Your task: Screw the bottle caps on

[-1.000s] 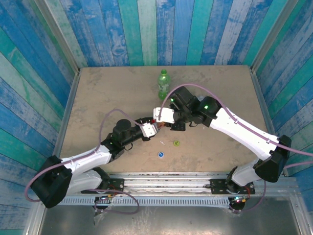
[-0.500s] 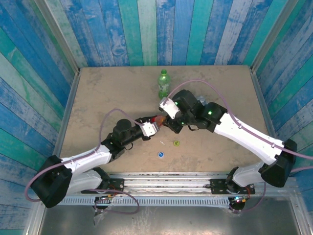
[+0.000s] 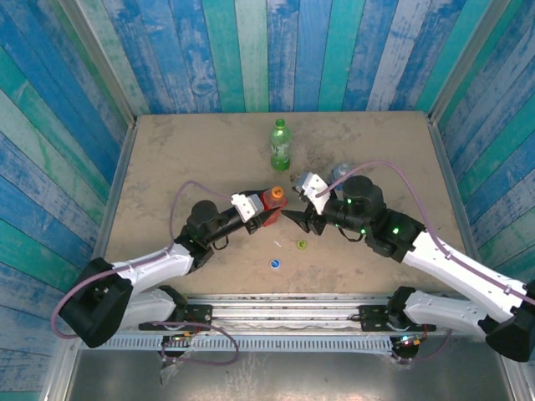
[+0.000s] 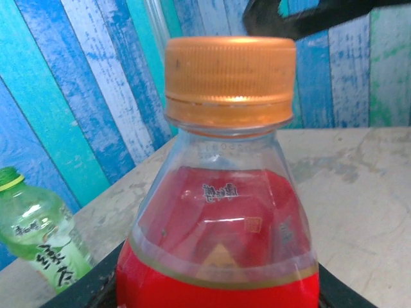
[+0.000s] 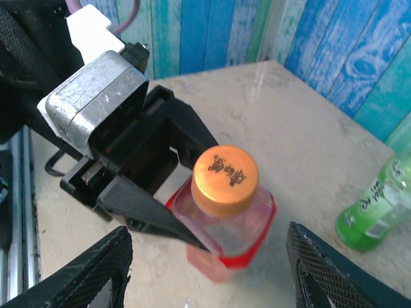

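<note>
**At the table (image 3: 184,159) centre, red bottle (image 5: 225,244) gripped, cap seated**

Its lower body is clamped by the left gripper (image 3: 264,212); the right gripper (image 3: 294,219) stands wide and empty just beside. Thin, light plastic is judged crushable, so the orange cap (image 5: 225,179) is best pinched by its ribbed rim

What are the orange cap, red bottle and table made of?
The orange cap looks like satiny plastic with fine side ridges. The red bottle seems clear, glossy plastic: you see through its shoulder and light glints off it. The table looks like dull, mottled stone or laminate, unclear which.
</note>
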Tool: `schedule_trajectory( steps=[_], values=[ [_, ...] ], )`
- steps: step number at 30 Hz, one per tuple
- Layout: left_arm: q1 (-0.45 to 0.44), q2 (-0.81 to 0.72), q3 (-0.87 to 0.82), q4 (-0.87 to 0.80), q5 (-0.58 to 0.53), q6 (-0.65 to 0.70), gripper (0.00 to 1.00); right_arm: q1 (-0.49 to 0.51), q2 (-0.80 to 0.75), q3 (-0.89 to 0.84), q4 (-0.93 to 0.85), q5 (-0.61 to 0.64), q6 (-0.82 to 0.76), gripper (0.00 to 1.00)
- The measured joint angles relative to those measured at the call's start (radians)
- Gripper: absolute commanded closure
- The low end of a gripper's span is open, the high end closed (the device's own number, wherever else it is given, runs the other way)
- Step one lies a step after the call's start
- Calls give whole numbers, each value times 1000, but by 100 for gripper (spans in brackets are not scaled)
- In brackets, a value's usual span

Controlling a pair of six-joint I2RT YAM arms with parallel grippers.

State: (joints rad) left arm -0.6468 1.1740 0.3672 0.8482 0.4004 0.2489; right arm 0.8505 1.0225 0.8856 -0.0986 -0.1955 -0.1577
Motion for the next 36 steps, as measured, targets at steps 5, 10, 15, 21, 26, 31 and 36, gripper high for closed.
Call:
schedule_trajectory(
  steps=[5,10,15,21,26,31,36],
  values=[
    [0,8,0,32,32,-31,51,-3,60,-14,125,-27,41,46],
    [0,8,0,34,49,-40,51,-4,131,-8,178,-46,66,58],
    [0,13,0,23,53,-41,49,-10,142,-8,194,-52,55,73],
    [0,28,0,24,59,-39,23,-15,143,-7,186,-54,56,79],
    [0,27,4,15,61,-49,6,-19,143,35,156,-5,80,79],
    [0,20,3,27,1,-96,6,-87,152,109,108,110,103,77],
    [0,6,-1,89,-62,-175,6,-238,193,178,90,174,122,77]
  ],
)
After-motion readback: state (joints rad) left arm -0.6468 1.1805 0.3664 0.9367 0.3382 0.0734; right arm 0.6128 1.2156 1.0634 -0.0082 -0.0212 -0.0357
